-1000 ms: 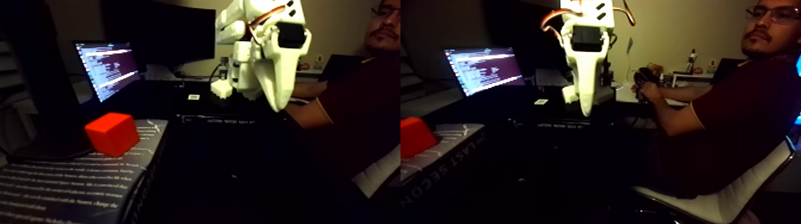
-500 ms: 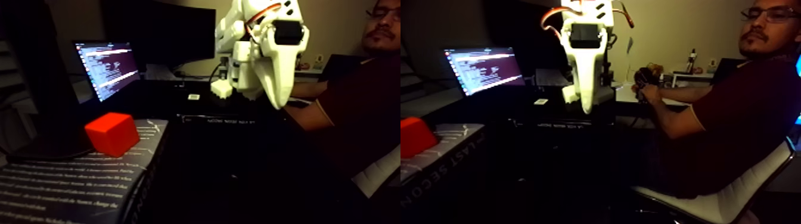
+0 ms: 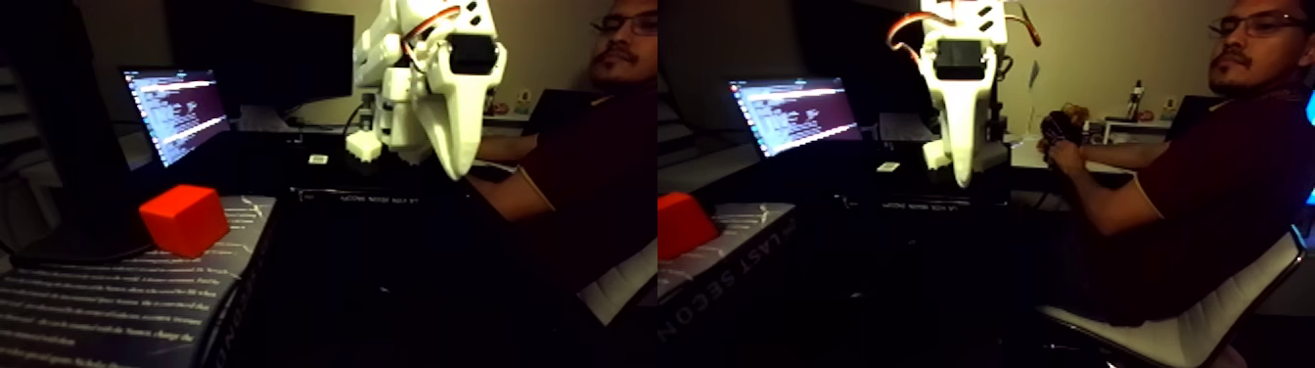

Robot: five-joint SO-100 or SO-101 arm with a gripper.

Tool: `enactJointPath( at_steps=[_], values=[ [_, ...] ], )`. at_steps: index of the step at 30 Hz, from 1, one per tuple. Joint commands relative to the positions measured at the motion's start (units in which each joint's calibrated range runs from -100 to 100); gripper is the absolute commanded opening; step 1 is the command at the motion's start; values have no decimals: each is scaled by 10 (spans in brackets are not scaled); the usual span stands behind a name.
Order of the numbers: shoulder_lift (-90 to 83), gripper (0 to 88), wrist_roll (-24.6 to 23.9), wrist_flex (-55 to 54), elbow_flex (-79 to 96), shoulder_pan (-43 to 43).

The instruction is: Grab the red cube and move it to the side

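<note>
Cube, red (image 3: 184,220), is seen resting on a dark printed book (image 3: 117,303) at lower left. Beyond it, well apart, the white gripper (image 3: 453,174) hangs empty; finger spacing cannot be told. A lit laptop (image 3: 176,110) stands behind.

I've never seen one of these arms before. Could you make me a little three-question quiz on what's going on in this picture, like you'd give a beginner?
1. True or false: the gripper is holding the red cube.
2. What does the red cube rest on? A) a book B) a plate C) the laptop
3. In the left half of the fixed view, on which side of the gripper does the cube lie?

Key
1. False. The gripper hangs in the air, apart from the cube.
2. A. It sits on a book with printed text on its cover.
3. To the left, and lower.
</note>
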Motion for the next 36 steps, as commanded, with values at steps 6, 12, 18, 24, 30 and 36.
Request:
enactJointPath(
  at_steps=[6, 12, 18, 24, 30, 36],
  values=[
    [0, 5, 3, 0, 0, 4],
    [0, 5, 3, -1, 0, 19],
    [0, 5, 3, -1, 0, 31],
    [0, 5, 3, -2, 0, 35],
    [0, 5, 3, -2, 0, 35],
    [0, 5, 3, -2, 1, 35]
  ],
)
